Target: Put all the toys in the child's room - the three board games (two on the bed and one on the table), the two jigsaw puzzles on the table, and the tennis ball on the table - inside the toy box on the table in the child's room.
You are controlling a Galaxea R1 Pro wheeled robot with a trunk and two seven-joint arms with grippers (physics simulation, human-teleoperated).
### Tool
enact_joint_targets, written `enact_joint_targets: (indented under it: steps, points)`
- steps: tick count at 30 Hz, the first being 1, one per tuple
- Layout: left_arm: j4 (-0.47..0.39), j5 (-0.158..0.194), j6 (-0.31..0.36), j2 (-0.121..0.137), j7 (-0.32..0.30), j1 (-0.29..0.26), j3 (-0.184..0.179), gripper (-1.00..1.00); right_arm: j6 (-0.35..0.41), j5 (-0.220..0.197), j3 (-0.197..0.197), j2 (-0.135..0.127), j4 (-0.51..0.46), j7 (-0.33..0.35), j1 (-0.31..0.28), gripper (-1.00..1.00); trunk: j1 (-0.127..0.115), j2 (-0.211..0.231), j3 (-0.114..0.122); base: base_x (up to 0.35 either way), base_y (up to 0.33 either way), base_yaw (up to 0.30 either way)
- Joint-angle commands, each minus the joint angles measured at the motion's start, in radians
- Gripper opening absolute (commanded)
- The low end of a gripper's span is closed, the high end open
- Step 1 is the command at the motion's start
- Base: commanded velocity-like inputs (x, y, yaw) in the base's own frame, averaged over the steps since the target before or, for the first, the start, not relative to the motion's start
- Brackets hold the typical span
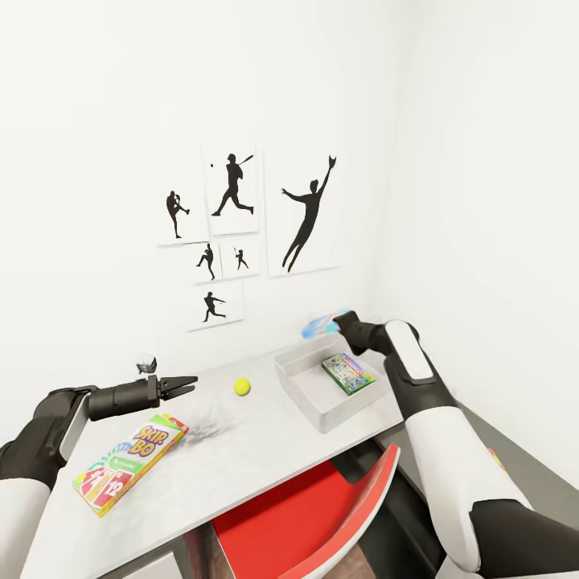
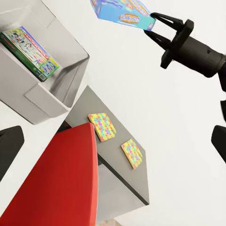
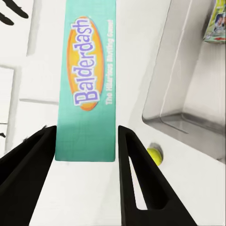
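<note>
I had the blue board game [image 3: 85, 80] clamped in the right gripper [image 1: 342, 324], fingers closed on its edges, and held in the air just above the far side of the toy box [image 1: 304, 384]. The lid read Balderdash on an orange oval over teal. I judged this to be the drop-off step: the next move called for bringing the box forward over the open bin, lowering it and releasing, taking care not to land it on the bin's rim.

The grey bin sat at the right end of the table [image 1: 241, 466] and already held one game, the white-and-green one [image 1: 348, 373], lying flat on its floor. The tennis ball [image 1: 242, 387], small and yellow-green, rested on the table just left of the bin. The SKIP-BO box [image 1: 130, 462] lay flat near the table's left front edge. Two jigsaw puzzles [image 2: 102, 126], bright chequered boards, lay on a lower grey surface beyond the red chair [image 1: 322, 515].

My left gripper [image 1: 186, 383] hovered above the table with nothing in it, fingers wide open.
</note>
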Motion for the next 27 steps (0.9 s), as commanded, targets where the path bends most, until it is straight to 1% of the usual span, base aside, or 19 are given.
enact_joint_targets:
  steps: [1, 5, 8, 13, 27]
  points:
    - [0.000, 0.002, 0.010, 0.000, -0.002, 0.000, 0.000, 1.00, -0.001, -0.009, 0.001, 0.001, 0.000, -0.024, -0.001, -1.00, 0.001, -0.001, -0.001, 0.000, 0.000, 0.000]
    - [0.000, 0.002, 0.010, 0.000, -0.002, 0.000, 0.000, 1.00, -0.001, -0.014, 0.003, 0.004, 0.006, -0.063, -0.001, -1.00, 0.001, -0.001, -0.001, 0.000, 0.000, 0.000]
    - [0.000, 0.002, 0.010, 0.000, -0.002, 0.000, -0.001, 1.00, -0.001, -0.014, 0.002, 0.004, 0.021, -0.074, -0.001, -1.00, 0.001, -0.001, -0.001, 0.000, 0.000, 0.000]
    - [0.000, 0.002, 0.010, 0.000, -0.002, 0.000, -0.001, 1.00, -0.002, -0.014, 0.004, 0.005, 0.098, -0.078, -0.001, -1.00, 0.001, -0.001, -0.001, 0.000, 0.000, 0.000]
    - [0.000, 0.001, 0.010, -0.001, 0.000, 0.000, -0.002, 1.00, -0.014, -0.008, 0.003, 0.006, 0.205, -0.071, -0.001, -1.00, 0.001, -0.001, -0.001, 0.000, 0.000, 0.000]
